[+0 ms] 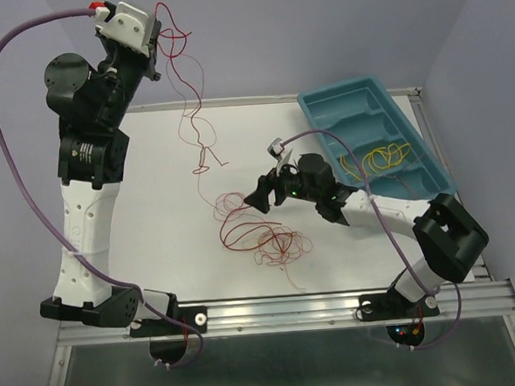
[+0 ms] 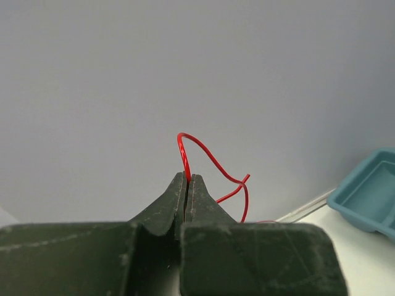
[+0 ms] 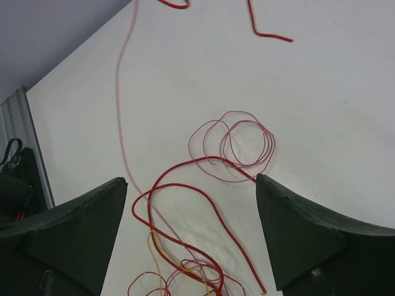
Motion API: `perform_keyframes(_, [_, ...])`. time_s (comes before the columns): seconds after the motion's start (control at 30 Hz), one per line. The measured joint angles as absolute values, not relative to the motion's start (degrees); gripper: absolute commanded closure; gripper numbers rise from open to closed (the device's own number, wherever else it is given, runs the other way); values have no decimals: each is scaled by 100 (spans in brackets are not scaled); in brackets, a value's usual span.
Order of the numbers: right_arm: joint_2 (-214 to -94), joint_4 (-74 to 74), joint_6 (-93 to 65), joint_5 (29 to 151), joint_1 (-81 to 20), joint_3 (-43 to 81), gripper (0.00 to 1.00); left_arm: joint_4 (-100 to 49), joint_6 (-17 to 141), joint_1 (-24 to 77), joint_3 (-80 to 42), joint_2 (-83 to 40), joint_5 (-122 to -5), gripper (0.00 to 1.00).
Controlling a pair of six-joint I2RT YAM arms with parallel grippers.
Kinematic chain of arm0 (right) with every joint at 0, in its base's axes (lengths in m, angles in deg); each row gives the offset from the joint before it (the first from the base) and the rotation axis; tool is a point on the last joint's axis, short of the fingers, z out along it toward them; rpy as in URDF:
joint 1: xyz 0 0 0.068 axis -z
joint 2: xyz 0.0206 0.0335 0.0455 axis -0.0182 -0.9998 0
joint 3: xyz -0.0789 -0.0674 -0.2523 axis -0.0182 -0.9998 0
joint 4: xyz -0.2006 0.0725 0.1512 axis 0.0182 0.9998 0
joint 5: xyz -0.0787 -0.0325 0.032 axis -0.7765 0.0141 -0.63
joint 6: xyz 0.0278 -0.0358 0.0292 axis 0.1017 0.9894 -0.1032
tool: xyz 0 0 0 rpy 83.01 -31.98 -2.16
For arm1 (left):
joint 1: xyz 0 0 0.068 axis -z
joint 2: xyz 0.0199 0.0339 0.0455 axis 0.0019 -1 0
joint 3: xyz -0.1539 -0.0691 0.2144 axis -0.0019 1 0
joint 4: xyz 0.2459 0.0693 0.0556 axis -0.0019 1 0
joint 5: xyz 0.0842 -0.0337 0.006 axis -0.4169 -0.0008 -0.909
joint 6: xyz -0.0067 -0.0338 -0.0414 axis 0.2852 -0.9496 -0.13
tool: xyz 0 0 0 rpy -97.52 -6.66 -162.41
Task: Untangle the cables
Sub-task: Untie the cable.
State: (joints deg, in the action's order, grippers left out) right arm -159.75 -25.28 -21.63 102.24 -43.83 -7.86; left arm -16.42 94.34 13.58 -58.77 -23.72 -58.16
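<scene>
Red cable point(image 1: 189, 118) runs from the raised left hand point(image 1: 154, 52) down to the counter point(image 1: 163, 218), hanging in loose kinks against the back wall before its lower part lies on the surface near the middle. In the left wrist view the two dark fingers point(image 2: 166, 206) are pressed fully together, pinching this cable at their tips. A short red loop arches above the pinch and bends down on the right side. The left arm stands tall at the far left corner, well above the surface.

The right hand point(image 3: 191, 229) hangs low over the middle of the counter with its jaws spread wide and nothing between them. Under and just ahead of it lies the main tangle of cables point(image 1: 262, 236), a flat cluster of thin red loops. From the right wrist camera, several round coils point(image 3: 236, 145) overlap beyond the fingers, and a thicker red strand snakes back between the jaws. An orange strand point(image 3: 154, 246) crosses the red ones near the lower edge of that view. I cannot tell whether the held cable is knotted into this tangle or only lies beside it.

A teal tray point(image 1: 315, 111) sits at the far right of the counter, apart from the tangle. Curled yellow cables point(image 1: 385, 156) lie inside one of its long compartments.
</scene>
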Motion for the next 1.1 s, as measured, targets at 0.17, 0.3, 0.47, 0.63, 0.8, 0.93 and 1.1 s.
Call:
perform_keyframes(0.17, [-16622,-2512,-2049,10316,-4391,-141,10,-1546,9248,1428,-5881,-2182,-5259,100])
perform_keyframes(0.3, [-17100,-2517,-2045,10574,-4398,414,11,-1471,9183,1437,-5881,-2099,-5064,100])
perform_keyframes(0.47, [-17601,-2508,-2058,11243,-4481,1140,11,-1443,9161,1441,-5881,-2046,-4977,100])
perform_keyframes(0.63, [-17974,-2257,-1822,11525,-4752,1607,28,-1373,9163,1441,-5919,-2057,-4983,100])
perform_keyframes(0.8, [-18097,-1863,-1601,11553,-4990,1693,74,-1331,9165,1441,-6115,-2112,-5080,100])
perform_keyframes(0.93, [-18051,-1723,-1577,11542,-4999,1677,99,-1353,9172,1441,-6345,-2245,-5263,100])
perform_keyframes(1.1, [-17218,-1562,-1610,11282,-4979,1006,99,-1384,9248,1417,-6719,-2661,-5683,100])
